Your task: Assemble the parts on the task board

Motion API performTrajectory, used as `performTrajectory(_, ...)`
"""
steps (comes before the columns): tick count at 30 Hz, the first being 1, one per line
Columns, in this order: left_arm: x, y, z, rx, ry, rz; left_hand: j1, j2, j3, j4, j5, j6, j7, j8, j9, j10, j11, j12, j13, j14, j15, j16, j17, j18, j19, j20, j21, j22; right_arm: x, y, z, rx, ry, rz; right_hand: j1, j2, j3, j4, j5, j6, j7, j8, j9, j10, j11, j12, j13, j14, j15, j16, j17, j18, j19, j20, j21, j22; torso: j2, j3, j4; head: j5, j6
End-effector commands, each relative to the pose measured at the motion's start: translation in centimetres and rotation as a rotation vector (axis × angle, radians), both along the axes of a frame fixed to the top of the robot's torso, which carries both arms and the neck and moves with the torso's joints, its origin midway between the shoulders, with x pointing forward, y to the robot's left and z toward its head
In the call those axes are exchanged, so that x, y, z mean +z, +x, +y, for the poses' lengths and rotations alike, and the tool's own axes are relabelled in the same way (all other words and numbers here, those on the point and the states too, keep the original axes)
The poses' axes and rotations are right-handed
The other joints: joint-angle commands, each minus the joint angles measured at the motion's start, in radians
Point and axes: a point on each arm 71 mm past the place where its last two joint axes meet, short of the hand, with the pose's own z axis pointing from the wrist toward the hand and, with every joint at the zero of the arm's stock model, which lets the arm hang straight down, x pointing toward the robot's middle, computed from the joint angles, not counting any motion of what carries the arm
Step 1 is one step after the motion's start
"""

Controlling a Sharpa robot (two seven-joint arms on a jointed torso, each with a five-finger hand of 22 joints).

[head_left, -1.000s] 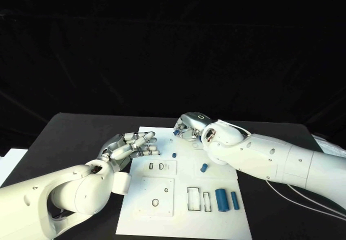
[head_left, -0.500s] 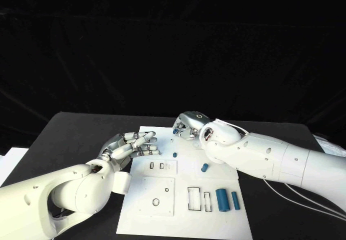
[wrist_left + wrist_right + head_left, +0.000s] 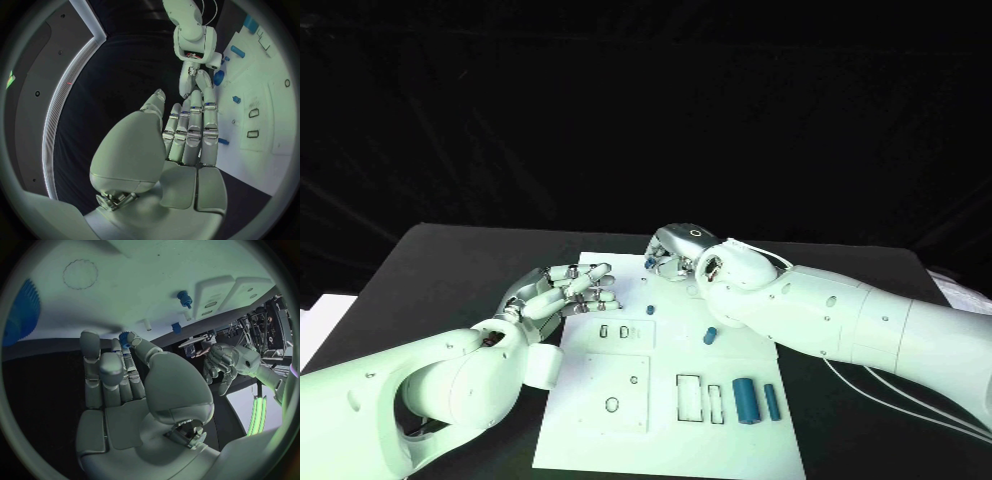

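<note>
Black table (image 3: 459, 270) carries the white task board (image 3: 668, 420). Right hand (image 3: 678, 252) sits at the board's far edge, fingers pinching a small blue part (image 3: 124, 338) (a toothed piece, seen in right wrist view). Left hand (image 3: 564, 291) hovers by the board's left edge, fingers straight, close together, holding nothing. Two blue cylinders (image 3: 754, 399) lie near the board's right edge.

Black table (image 3: 459, 270): one white task board (image 3: 668, 440) is laid flat on its middle, long side running away from the robot. Dark tabletop is left bare on either side of the board. A pale object at the right edge cannot be identified.
</note>
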Motion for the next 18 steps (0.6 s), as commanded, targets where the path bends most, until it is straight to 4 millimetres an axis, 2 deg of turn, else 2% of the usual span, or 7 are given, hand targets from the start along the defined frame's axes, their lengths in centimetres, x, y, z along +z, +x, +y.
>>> performTrajectory(1, 0.2, -0.1, -0.4, -0.029, -0.016, -0.004, -0.009, 0.001, 0.000, -0.006, -0.004, -0.003, 0.007, -0.007, -0.001, -0.005, 0.004, -0.006, -0.001, 0.006, 0.000, 0.004, 0.002, 0.009, 0.010, 0.000, 0.004, 0.001, -0.1, 0.0, 0.0, -0.020, -0.027, 0.000, -0.001, -0.019, 0.006, 0.005, -0.007, -0.017, 0.005, -0.004, -0.003, -0.033, 0.007, -0.004, 0.000, -0.008, 0.012, -0.016, -0.023, 0.004, -0.022, 0.003, -0.021, -0.027, 0.001, -0.0009, 0.0012, -0.001, -0.002)
performTrajectory(4, 0.2, -0.1, -0.4, -0.031, -0.017, -0.004, -0.009, 0.001, 0.000, -0.007, -0.004, -0.003, 0.007, -0.007, -0.001, -0.006, 0.004, -0.006, -0.002, 0.006, 0.000, 0.004, 0.002, 0.009, 0.010, 0.000, 0.004, 0.001, 0.0, -0.1, 0.0, -0.022, -0.025, -0.004, 0.002, -0.039, 0.000, 0.013, -0.008, -0.046, 0.015, -0.004, -0.005, -0.082, 0.017, -0.002, 0.000, -0.024, 0.020, -0.045, -0.064, 0.011, -0.048, 0.011, -0.048, -0.068, 0.001, -0.0008, 0.0017, -0.002, -0.001)
performTrajectory(8, 0.2, -0.1, -0.3, -0.031, -0.018, -0.005, -0.011, 0.001, -0.001, -0.008, -0.004, -0.006, 0.008, -0.009, -0.001, -0.009, 0.005, -0.008, -0.002, 0.005, 0.001, 0.003, 0.004, 0.008, 0.010, 0.001, 0.003, 0.001, 0.2, -0.3, 0.0, -0.014, -0.011, -0.019, 0.002, -0.056, -0.016, 0.024, -0.005, -0.059, 0.014, -0.003, -0.004, -0.099, 0.020, 0.004, 0.002, -0.029, 0.023, -0.064, -0.090, 0.015, -0.061, 0.014, -0.064, -0.092, 0.002, -0.0002, 0.0016, -0.001, -0.001)
performTrajectory(14, 0.2, 0.0, -0.1, -0.026, -0.016, -0.005, -0.012, 0.001, -0.002, -0.009, -0.004, -0.007, 0.009, -0.010, -0.001, -0.011, 0.006, -0.008, -0.002, 0.004, 0.002, 0.002, 0.005, 0.008, 0.010, 0.001, 0.003, 0.001, 0.7, -1.2, -1.1, -0.009, 0.022, -0.039, 0.011, -0.058, -0.027, 0.036, 0.008, -0.050, 0.010, 0.002, -0.001, -0.074, 0.015, 0.023, 0.005, -0.021, 0.020, -0.059, -0.080, 0.014, -0.050, 0.013, -0.058, -0.084, 0.001, -0.0003, 0.0018, -0.002, -0.002)
performTrajectory(16, 0.2, 0.0, -0.1, -0.025, -0.016, -0.006, -0.012, 0.001, -0.003, -0.009, -0.004, -0.008, 0.010, -0.011, -0.001, -0.012, 0.006, -0.009, -0.002, 0.003, 0.002, 0.001, 0.006, 0.008, 0.009, 0.001, 0.002, 0.001, 1.0, -1.7, -2.0, -0.017, 0.033, -0.037, 0.012, -0.058, -0.028, 0.045, 0.018, -0.038, 0.006, 0.005, 0.001, -0.044, 0.008, 0.038, 0.006, -0.010, 0.015, -0.040, -0.051, 0.009, -0.029, 0.011, -0.038, -0.056, 0.001, -0.0001, 0.0017, -0.003, 0.005)
performTrajectory(18, 0.2, 0.0, -0.1, -0.024, -0.016, -0.007, -0.012, 0.001, -0.003, -0.009, -0.004, -0.008, 0.010, -0.011, -0.001, -0.012, 0.006, -0.009, -0.002, 0.003, 0.002, 0.001, 0.007, 0.008, 0.009, 0.001, 0.002, 0.000, 1.2, -2.3, -3.0, -0.028, 0.051, -0.023, 0.011, -0.062, -0.029, 0.054, 0.022, -0.030, 0.002, 0.005, 0.002, -0.023, 0.004, 0.046, 0.006, -0.001, 0.012, -0.019, -0.021, 0.004, -0.011, 0.008, -0.018, -0.028, 0.000, 0.0004, -0.0006, -0.003, 0.007)
